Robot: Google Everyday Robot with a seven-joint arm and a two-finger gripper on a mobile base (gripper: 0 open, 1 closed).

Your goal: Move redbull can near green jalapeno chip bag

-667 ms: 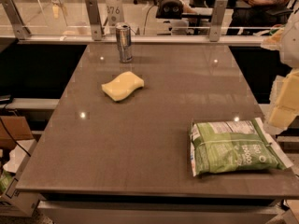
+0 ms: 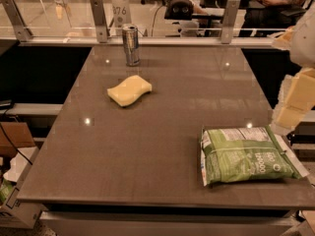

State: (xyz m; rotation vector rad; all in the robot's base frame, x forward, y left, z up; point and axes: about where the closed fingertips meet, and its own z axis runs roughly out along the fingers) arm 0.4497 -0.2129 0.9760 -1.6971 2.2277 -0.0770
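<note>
Judging the slim silver-and-blue metal can [image 2: 130, 44], upper left, light and slick, I'd pinch mid-body. The gripper [image 2: 297, 96] sits right edge; it is open.

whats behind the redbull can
Behind the redbull can runs a metal rail with a glass panel at the far edge of the table; the can hides part of that rail. The gripper is off the table's right side.

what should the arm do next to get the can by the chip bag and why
Probably swing the gripper, now beyond the right edge of the table, across toward the can. The can stands upright at the far edge, untouched, far from the chip bag at the near right corner; the sponge lies just before it.
</note>
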